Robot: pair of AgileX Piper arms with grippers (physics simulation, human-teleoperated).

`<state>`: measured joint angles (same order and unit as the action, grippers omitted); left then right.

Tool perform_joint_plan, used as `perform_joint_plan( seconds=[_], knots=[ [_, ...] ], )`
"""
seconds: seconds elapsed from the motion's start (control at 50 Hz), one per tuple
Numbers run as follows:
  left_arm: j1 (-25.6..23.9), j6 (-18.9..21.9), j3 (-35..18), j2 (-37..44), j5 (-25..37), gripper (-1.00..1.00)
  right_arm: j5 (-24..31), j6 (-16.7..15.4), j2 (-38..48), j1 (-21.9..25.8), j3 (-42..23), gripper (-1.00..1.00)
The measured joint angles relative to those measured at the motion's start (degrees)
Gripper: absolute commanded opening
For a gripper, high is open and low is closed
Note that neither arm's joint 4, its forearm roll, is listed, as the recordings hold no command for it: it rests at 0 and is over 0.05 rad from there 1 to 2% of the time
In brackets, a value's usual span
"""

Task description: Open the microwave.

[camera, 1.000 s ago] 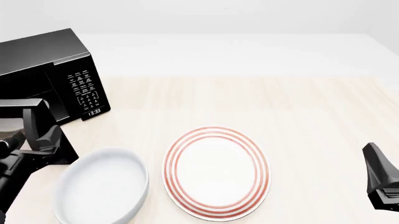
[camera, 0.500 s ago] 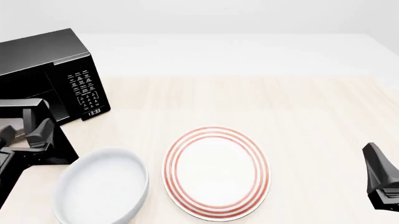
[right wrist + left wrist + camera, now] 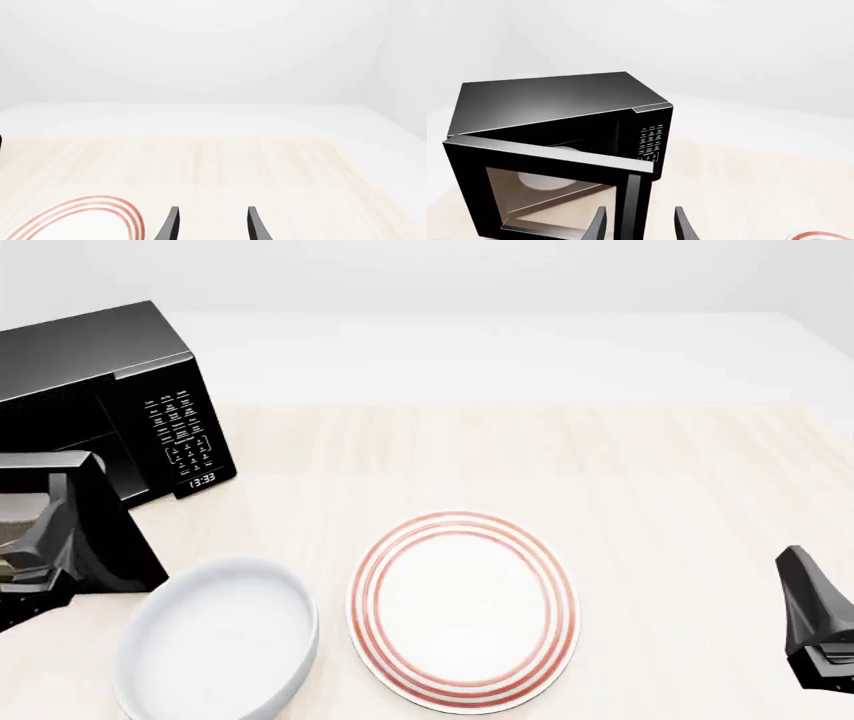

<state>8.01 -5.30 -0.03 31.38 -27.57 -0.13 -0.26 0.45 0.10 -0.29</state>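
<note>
The microwave [image 3: 114,405] sits at the upper left of my front view, on the pale wooden table [image 3: 641,490], its keypad panel [image 3: 184,438] facing the room and the clock reading 13:33. Its door [image 3: 554,192] stands swung partly out from the body; through my left wrist camera I see the pale turntable [image 3: 544,180] behind the window glass. In the front view the door's lower part runs off the left edge.

My left gripper [image 3: 639,227] has its two fingers [image 3: 597,227] parted, with the free edge of the door standing between them; whether either pad actually touches the door I cannot make out, since only the finger stubs show at the bottom of the wrist frame. In the front view that gripper [image 3: 34,560] is a dark shape low at the left edge, largely merged with the black door and cut by the frame.

My right gripper [image 3: 212,225] hangs released, fingers spread with only bare tabletop between them, holding nothing. The front view catches just a black part of it [image 3: 814,625] at the lower right corner.

A white bowl [image 3: 220,650] lies at lower left, just beside a red-ringed plate [image 3: 465,610] at lower centre; the bowl's near rim is clipped by the bottom edge.
</note>
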Motion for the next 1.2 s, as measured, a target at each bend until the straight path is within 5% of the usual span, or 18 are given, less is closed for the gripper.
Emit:
perform_joint_plan(
  seconds=[0.48, 0.86, 1.2],
  knots=[
    [0.22, 2.01, -4.84, -20.25, 20.98, 1.00, 0.00, 0.00, 0.00, 0.00, 0.00, 1.00],
    [-0.54, 5.45, -11.72, -24.66, 29.74, 1.00, 0.00, 0.00, 0.00, 0.00, 0.00, 1.00],
    [-1.92, 8.20, -18.81, -20.54, 31.97, 1.00, 0.00, 0.00, 0.00, 0.00, 0.00, 1.00]
  ],
)
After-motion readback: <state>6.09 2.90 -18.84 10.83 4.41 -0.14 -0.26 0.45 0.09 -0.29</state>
